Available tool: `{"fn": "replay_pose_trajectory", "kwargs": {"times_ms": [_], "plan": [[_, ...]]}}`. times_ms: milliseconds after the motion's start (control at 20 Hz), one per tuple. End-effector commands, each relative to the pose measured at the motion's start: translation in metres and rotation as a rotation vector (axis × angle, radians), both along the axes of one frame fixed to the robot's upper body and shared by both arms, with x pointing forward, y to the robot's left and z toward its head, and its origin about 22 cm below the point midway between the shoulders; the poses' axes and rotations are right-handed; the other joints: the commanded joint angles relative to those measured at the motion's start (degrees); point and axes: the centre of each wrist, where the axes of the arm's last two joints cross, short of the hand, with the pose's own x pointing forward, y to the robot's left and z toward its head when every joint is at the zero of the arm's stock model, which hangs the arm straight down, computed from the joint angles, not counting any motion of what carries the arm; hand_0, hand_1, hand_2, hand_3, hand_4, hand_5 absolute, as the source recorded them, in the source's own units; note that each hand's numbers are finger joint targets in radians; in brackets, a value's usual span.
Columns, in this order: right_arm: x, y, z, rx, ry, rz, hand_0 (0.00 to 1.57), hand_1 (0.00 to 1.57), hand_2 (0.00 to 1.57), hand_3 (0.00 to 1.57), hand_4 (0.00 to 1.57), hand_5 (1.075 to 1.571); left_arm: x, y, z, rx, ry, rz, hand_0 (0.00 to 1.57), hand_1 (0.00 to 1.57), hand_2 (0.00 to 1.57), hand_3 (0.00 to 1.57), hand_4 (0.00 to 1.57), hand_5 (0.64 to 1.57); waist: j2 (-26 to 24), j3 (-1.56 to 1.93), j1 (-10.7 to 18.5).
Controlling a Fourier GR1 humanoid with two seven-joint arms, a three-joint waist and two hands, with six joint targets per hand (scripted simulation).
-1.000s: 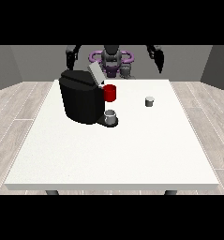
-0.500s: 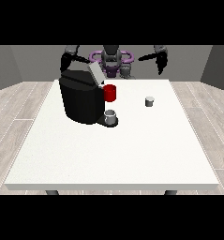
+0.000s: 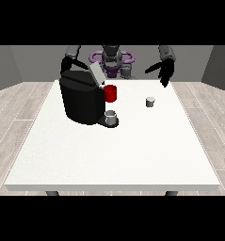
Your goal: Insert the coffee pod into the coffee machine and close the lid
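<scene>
You see the white table (image 3: 109,155) carrying a black coffee machine (image 3: 82,100) at its far left part, lid (image 3: 97,73) tilted up, a red part (image 3: 110,93) on its front and a grey cup (image 3: 111,117) at its base. The coffee pod (image 3: 150,101) sits well to its right. The hand at the view's right (image 3: 164,71) hovers beyond the pod, fingers spread. The other hand is partly hidden behind the machine; you cannot tell its fingers.

matt black plastic coffee machine (image 3: 81,101); smooth matt white table (image 3: 114,155); grey metal-look coffee pod (image 3: 150,101); glossy red cup (image 3: 111,93).
</scene>
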Motion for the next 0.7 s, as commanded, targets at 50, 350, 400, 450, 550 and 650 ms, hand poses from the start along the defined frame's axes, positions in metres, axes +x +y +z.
{"fn": "replay_pose_trajectory", "kwargs": {"times_ms": [50, 350, 400, 450, 550, 650], "plan": [[0.013, 0.025, 0.03, 0.038, -0.024, 0.058, 0.0, 0.0, 0.0, 0.0, 0.0, 1.571, 0.021, 0.018, 0.007, 0.116, 0.053, 0.044, 0.0, 0.0, 0.0, 0.0, 0.0, 1.571, 3.31, -0.03, -3.4], [0.02, 0.035, 0.038, 0.011, -0.051, 0.048, 0.0, 0.0, 0.0, 0.0, 0.0, 1.571, 0.038, 0.028, -0.001, 0.173, 0.076, 0.056, 0.0, 0.0, 0.0, 0.0, 0.0, 1.571, 8.32, -0.04, -4.65], [0.013, 0.039, 0.009, 0.023, 0.01, 0.035, 0.0, 0.0, 0.0, 0.0, 0.0, 1.571, 0.039, 0.012, -0.005, 0.188, 0.104, -0.014, 0.0, 0.0, 0.0, 0.0, 0.0, 1.571, 6.34, 0.0, -2.36], [0.022, 0.024, 0.022, 0.057, -0.018, 0.054, 0.0, 0.0, 0.0, 0.0, 0.0, 1.571, 0.035, 0.036, 0.0, 0.207, 0.052, 0.024, 0.0, 0.0, 0.0, 0.0, 0.0, 1.571, 9.29, -0.02, -2.63], [0.028, 0.035, 0.024, 0.057, 0.022, 0.057, 0.0, 0.0, 0.0, 0.0, 0.0, 1.571, 0.047, 0.004, -0.009, 0.258, 0.075, 0.035, 0.0, 0.0, 0.0, 0.0, 0.0, 1.571, 7.13, -0.01, -2.68], [0.034, 0.022, 0.021, 0.016, -0.003, 0.024, 0.0, 0.0, 0.0, 0.0, 0.0, 1.571, 0.053, 0.002, -0.011, 0.265, 0.052, 0.025, 0.0, 0.0, 0.29, 0.0, 0.0, 1.571, 8.54, -0.01, -2.08]]}}
